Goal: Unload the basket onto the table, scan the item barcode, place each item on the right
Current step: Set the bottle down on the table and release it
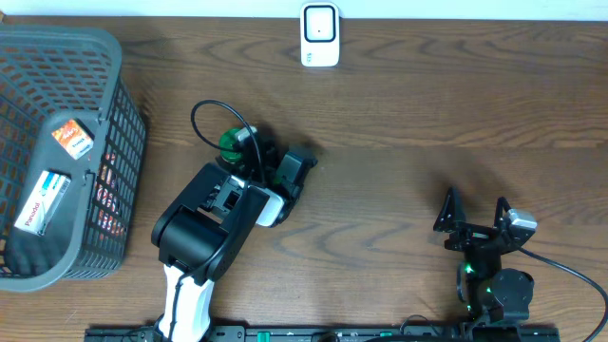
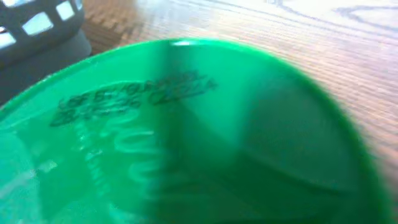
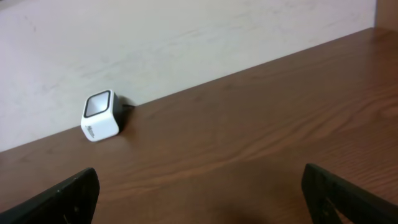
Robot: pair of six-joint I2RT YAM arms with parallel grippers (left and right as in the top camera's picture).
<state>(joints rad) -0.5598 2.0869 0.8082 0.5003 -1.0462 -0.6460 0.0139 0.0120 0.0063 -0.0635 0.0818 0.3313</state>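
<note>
While blurred, the green round item (image 1: 231, 142) fills almost the whole left wrist view, with dark print across its upper left face that is too soft to read. Overhead, it sits left of centre on the table (image 1: 427, 114), a loop of black cable (image 1: 204, 119) arching over it.

Left gripper (image 1: 264, 157): right up against the item, on its right side. Fingers not visible in its own camera, so cannot tell whether the jaws are apart or clamped on it. Left arm rises from the bottom edge, elbow bent, wrist angled toward upper right.

Right gripper (image 1: 475, 220): lower right of frame, jaws spread wide, nothing between them, pointing toward the top edge.

Surface: brown wood grain. Pale wall (image 3: 186, 37) behind the far edge.

White scanner (image 1: 320, 35) stands at top centre, well apart from the item, up and to its right. Grey mesh basket (image 1: 119, 123) at far left holds small boxes.
</note>
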